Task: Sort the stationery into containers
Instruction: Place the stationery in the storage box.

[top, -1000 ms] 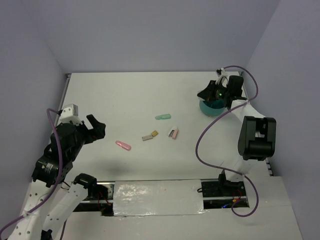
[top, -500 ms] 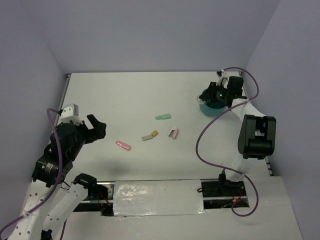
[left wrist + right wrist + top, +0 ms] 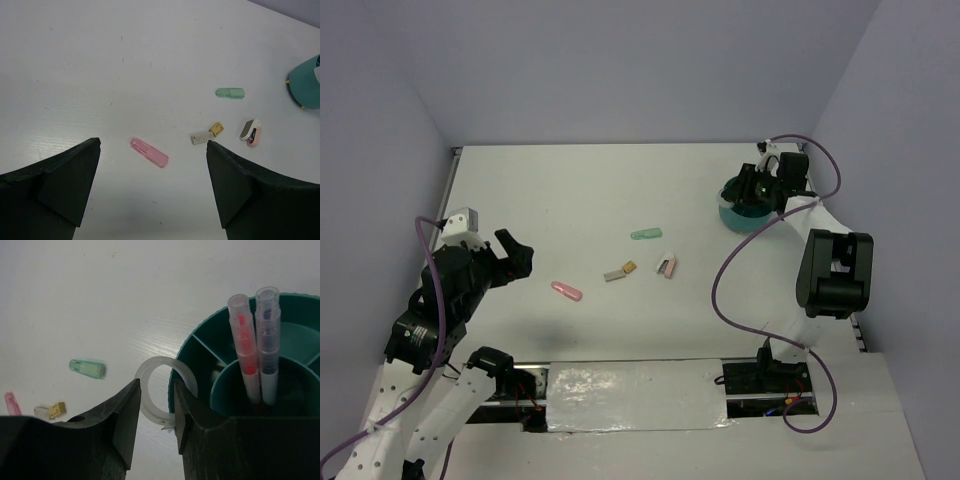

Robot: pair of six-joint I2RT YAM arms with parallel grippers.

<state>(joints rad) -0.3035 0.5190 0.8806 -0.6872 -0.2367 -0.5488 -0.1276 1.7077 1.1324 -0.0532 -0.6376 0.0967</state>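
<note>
White tape ring [image 3: 165,362]: at its lower edge between the right hand's jaws, about a third open and opening. It hangs at the outer rim of the teal cup [image 3: 200,350], its right side overlapping that rim.

Chg vs. 1 s ago, top view: the right hand [image 3: 750,190] has shifted slightly over the teal cup [image 3: 742,218]. The green light we saw on it earlier still shows. The left hand [image 3: 510,255] is much as it was, and the loose pieces on the table [image 3: 570,190] lie where they lay.

Loose on the table, mid-field, all apart from the cup:
- Pink capsule [image 3: 566,291], nearest the left hand.
- Grey-tan block [image 3: 619,271], w/ a small yellow end.
- White-pink piece [image 3: 667,266], just right of the block.
- Mint capsule [image 3: 646,235], farthest of the four.

Left hand [image 3: 153,144]: released, jaws wide, above the table, grasping nothing.

Lettering: none we can read at this res.

View-specific:
- Right wrist only: the cup's dividers. Two clear pens stand in the inner compartment, a red-ink pen [image 3: 245,350] and a dark-ink pen [image 3: 268,340], side by side.
- Top view: the pens are hidden by the right hand, the ring only partly.
- Left wrist: all four loose pieces, and only an edge of the cup [image 3: 306,82].
</note>
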